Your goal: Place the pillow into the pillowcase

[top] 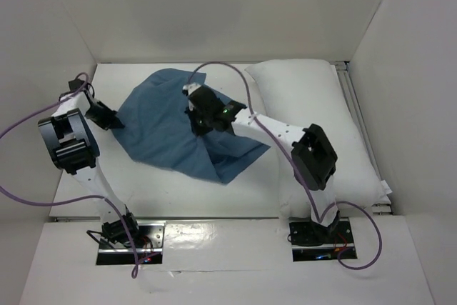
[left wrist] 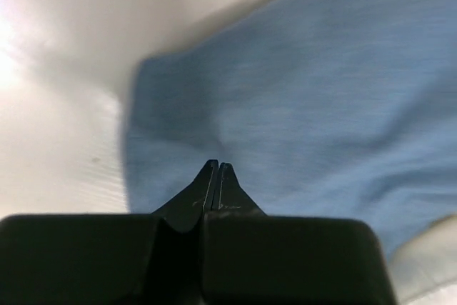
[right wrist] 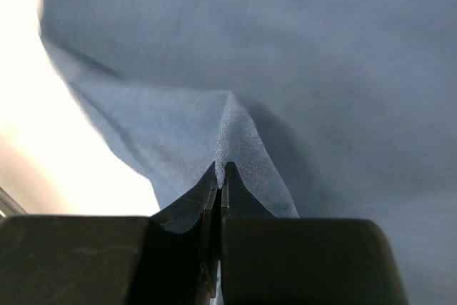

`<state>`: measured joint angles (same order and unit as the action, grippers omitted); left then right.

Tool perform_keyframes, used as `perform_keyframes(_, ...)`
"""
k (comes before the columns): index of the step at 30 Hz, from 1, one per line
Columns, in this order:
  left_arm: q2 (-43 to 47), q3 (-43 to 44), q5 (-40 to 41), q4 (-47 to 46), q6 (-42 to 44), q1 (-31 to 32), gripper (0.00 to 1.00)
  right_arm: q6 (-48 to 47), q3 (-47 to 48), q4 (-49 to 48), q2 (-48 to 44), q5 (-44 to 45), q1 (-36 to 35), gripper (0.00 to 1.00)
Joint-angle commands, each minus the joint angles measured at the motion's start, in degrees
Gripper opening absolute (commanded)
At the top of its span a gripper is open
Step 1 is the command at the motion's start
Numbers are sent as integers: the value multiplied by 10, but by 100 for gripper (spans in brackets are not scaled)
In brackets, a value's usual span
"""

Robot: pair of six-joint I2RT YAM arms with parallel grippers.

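Pinching a fold of the pillowcase (top: 168, 133) in the shut right hand (right wrist: 222, 168), left hand (left wrist: 216, 167) shut at its edge, hold unclear, pillow (top: 303, 91) beside on the worktop (top: 178, 192); could slip if tugged.

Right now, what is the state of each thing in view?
pillowcase: wrinkled, one fold pinched up.
pillow: lying flat, outside the pillowcase.
left gripper: shut at the pillowcase edge; grip unclear.
right gripper: shut on a pillowcase fold.
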<state>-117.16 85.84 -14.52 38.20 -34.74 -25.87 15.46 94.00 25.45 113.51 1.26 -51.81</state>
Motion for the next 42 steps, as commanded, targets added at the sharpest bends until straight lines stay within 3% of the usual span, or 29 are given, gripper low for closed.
perform_keyframes(1, 13, 84, -48, 22, 1, -3, 0, -18, 86, 10, -62, 21, 42, 0)
perform_keyframes(7, 42, 250, -71, 59, -5, -3, 0, -24, 164, 11, -78, 6, 105, 0)
perform_keyframes(11, 37, 277, -66, 94, 0, -3, 1, -24, 175, 13, -78, -25, 116, 0)
perform_keyframes(13, 37, 250, -60, 94, 15, -3, 19, -24, 154, 19, -83, -30, 110, 0)
perform_keyframes(14, 37, 219, -60, 94, 22, -3, 48, -24, 127, 19, -96, -30, 110, 0)
perform_keyframes(15, 31, 204, -60, 94, 27, -3, 62, -24, 111, 19, -104, -30, 110, 0)
perform_keyframes(18, 31, 153, -60, 89, 41, -3, 88, -24, 57, 19, -136, -19, 110, 0)
perform_keyframes(19, 31, 143, -54, 89, 42, -3, 91, -24, 45, 19, -143, -19, 110, 0)
perform_keyframes(28, 102, -14, 20, 54, -6, -3, 91, -18, 1, 19, -174, -13, 123, 0)
perform_keyframes(38, 37, 17, 14, 32, -30, -3, 90, -18, 13, 40, -174, -3, 128, 0)
perform_keyframes(42, 5, 43, -7, 19, -42, 2, 84, -18, 13, 45, -179, 2, 128, 0)
